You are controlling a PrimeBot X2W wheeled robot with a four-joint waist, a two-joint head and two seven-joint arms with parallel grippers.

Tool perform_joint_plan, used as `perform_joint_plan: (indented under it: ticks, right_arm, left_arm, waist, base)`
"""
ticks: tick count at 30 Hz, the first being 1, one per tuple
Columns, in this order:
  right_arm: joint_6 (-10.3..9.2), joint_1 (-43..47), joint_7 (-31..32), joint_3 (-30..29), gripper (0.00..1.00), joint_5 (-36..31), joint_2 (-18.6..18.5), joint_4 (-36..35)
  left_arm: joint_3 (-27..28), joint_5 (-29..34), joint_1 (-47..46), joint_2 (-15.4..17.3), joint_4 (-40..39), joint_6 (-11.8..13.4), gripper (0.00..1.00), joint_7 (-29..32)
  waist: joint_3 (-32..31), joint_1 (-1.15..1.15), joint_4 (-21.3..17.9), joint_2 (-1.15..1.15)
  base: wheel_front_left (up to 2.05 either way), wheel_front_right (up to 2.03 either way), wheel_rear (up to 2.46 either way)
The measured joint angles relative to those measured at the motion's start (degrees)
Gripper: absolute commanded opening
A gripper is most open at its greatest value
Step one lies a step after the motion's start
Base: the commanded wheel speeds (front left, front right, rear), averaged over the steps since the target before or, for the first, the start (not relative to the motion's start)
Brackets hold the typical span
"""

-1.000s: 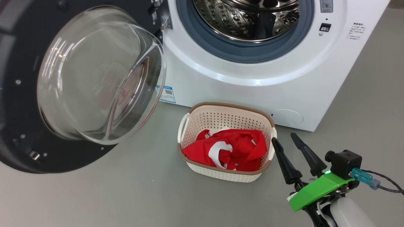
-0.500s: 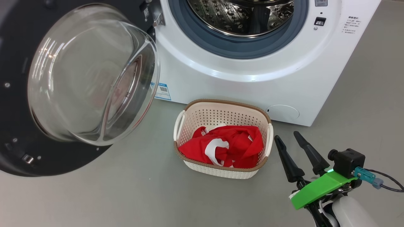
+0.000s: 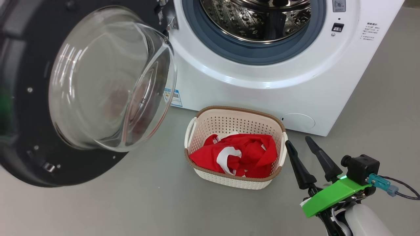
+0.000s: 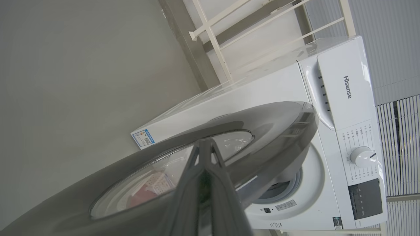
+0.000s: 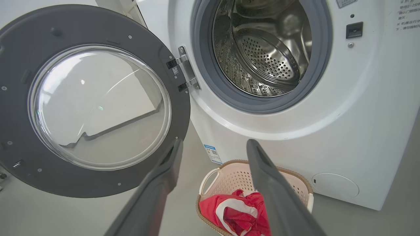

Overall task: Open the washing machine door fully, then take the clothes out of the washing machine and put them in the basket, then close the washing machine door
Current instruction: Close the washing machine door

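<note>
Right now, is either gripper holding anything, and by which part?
Nothing is held. The right gripper is open and empty; the left gripper is shut on nothing, tips by the washing machine door.

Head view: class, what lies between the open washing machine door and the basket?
Nothing: a bare stretch of grey floor separates the washing machine door from the basket, as the head view shows.

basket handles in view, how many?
2, both white, on the cream perforated plastic basket: the left-end handle is on the side towards the open door, and the right-end handle is beside the open right hand. None seems hidden.
</note>
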Motion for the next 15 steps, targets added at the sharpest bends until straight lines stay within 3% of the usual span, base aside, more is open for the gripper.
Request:
perform_joint_plan:
  ticks: [15]
  right_arm:
    - [0.00, 0.01, 0.00, -0.24, 1.00, 0.00, 0.18, 0.09]
  left_arm:
    - [-2.93, -2.42, 6.14, -3.93, -13.84, 3.13, 0.00, 6.32]
  waist:
    - [-0.55, 0.00, -0.26, 0.00]
  base:
    - [0.00, 0.00, 0.00]
